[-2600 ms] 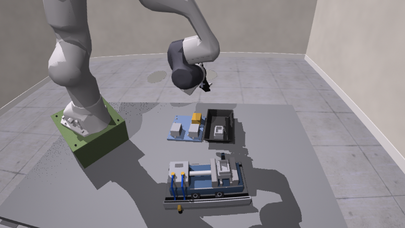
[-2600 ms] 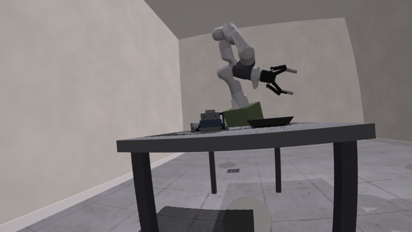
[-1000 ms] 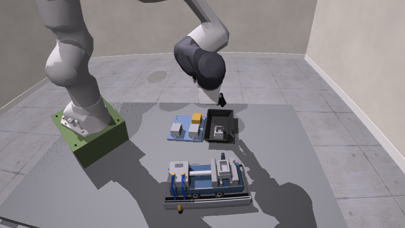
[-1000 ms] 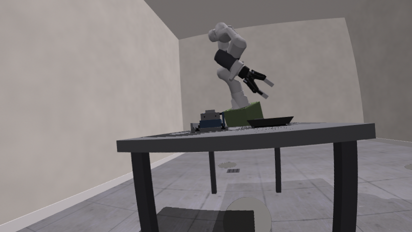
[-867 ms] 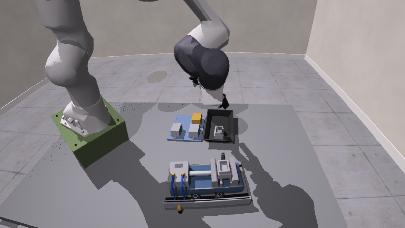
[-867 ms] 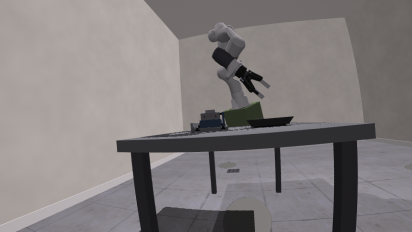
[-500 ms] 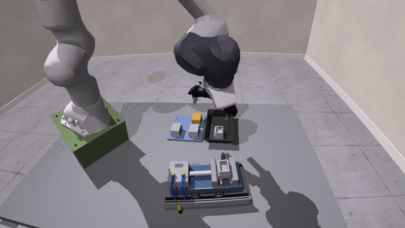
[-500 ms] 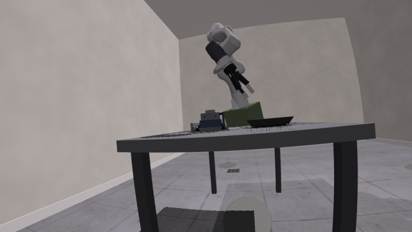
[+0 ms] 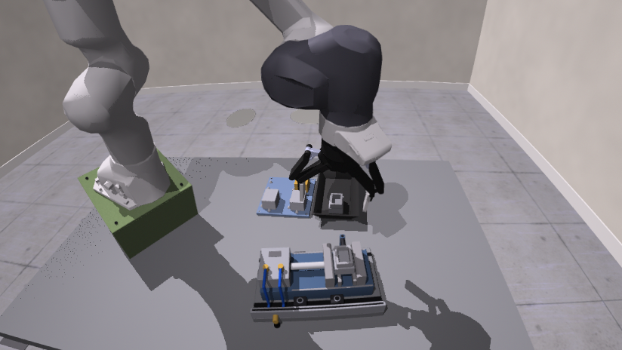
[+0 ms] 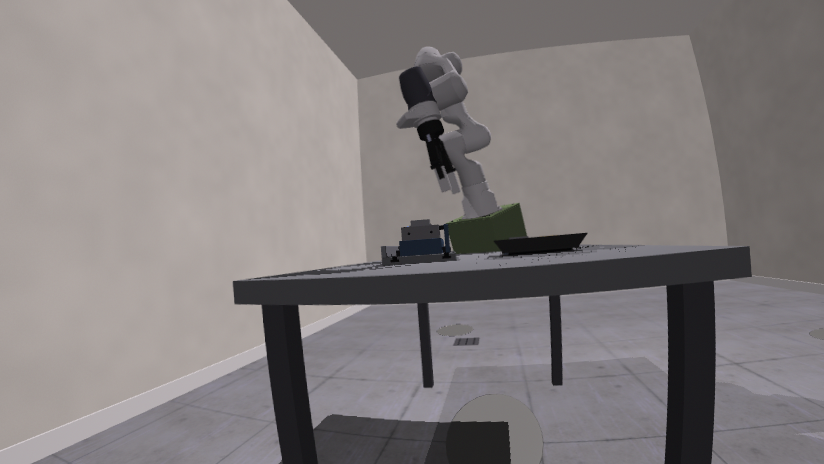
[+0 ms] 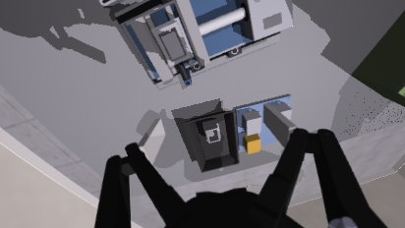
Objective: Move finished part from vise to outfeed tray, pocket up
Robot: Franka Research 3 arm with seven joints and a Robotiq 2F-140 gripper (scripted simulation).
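The blue and grey vise [image 9: 317, 274] stands near the table's front edge. A grey part with a pocket on top [image 9: 343, 257] sits between its jaws; it also shows in the wrist view [image 11: 172, 44]. The dark outfeed tray [image 9: 339, 198] lies behind the vise. A small grey block with a light square recess [image 9: 335, 199] lies on the tray floor and shows in the wrist view too [image 11: 212, 133]. My gripper [image 9: 333, 186] is open and empty. It hangs well above the table over the vise's rear edge, as the side view [image 10: 446, 178] shows.
A blue plate [image 9: 287, 198] with two grey blocks and a yellow piece lies right beside the tray's left side. The arm's green base block [image 9: 139, 208] stands at the left. A small yellow knob [image 9: 275, 320] sticks out at the vise's front.
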